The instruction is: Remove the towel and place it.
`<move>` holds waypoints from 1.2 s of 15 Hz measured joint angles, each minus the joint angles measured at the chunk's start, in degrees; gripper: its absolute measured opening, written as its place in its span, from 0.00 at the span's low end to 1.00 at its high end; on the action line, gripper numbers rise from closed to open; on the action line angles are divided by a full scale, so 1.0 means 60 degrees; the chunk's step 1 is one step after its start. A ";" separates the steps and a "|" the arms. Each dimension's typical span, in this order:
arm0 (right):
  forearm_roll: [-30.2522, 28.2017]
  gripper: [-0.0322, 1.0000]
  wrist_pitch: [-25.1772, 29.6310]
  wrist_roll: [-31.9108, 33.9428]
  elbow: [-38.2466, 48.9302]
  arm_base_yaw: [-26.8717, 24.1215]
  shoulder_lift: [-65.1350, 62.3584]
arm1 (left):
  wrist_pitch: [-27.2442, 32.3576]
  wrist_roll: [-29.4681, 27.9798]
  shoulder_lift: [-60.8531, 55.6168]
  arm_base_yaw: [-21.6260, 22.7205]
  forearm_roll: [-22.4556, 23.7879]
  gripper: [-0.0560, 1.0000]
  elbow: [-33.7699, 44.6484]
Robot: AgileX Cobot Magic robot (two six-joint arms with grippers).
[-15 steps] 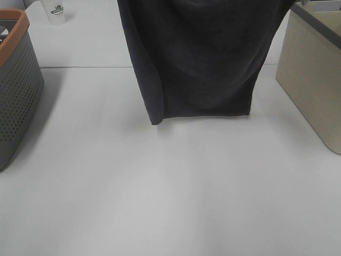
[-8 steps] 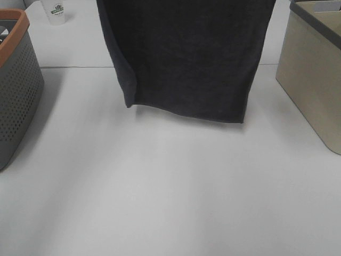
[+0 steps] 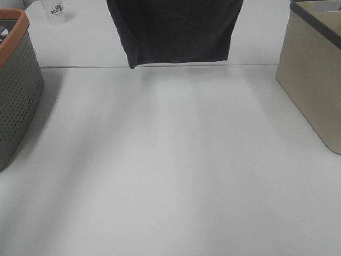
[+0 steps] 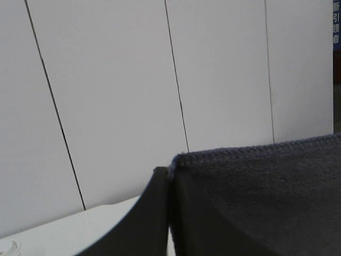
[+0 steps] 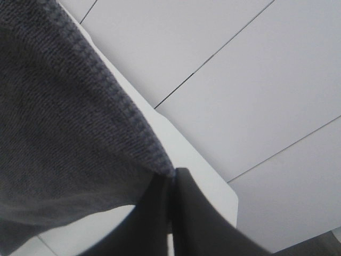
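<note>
The dark charcoal-grey towel (image 3: 176, 32) hangs spread out above the far part of the white table (image 3: 170, 170). Its lower hem is level with the table seam and its top is cut off by the picture's edge. Neither gripper shows in the exterior view. In the left wrist view my left gripper (image 4: 169, 178) is shut on a top corner of the towel (image 4: 256, 192), pinching the stitched hem. In the right wrist view my right gripper (image 5: 171, 176) is shut on the other top corner of the towel (image 5: 58, 112). No white tag shows.
A grey perforated basket with an orange rim (image 3: 16, 80) stands at the left edge. A beige bin with a grey rim (image 3: 314, 80) stands at the right edge. A paper cup (image 3: 56, 10) stands at the far left.
The towel has been lifted and carried away from the camera. Its lower hem has risen from mid-table to the far seam line, and it hangs flatter.
</note>
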 joint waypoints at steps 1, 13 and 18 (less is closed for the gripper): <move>0.0019 0.05 0.0210 0.0038 0.0143 0.0000 0.0010 | -0.0010 -0.0010 0.0019 0.0000 0.0277 0.05 0.0067; 0.0029 0.05 0.0382 -0.0048 0.7716 0.1413 -0.1862 | -0.1155 -0.1499 -0.1175 -0.1346 -0.0181 0.05 0.7888; 0.0029 0.05 0.0334 -0.0048 0.8738 0.1442 -0.1709 | -0.0210 -0.1853 -0.1184 -0.1346 -0.0201 0.05 0.8308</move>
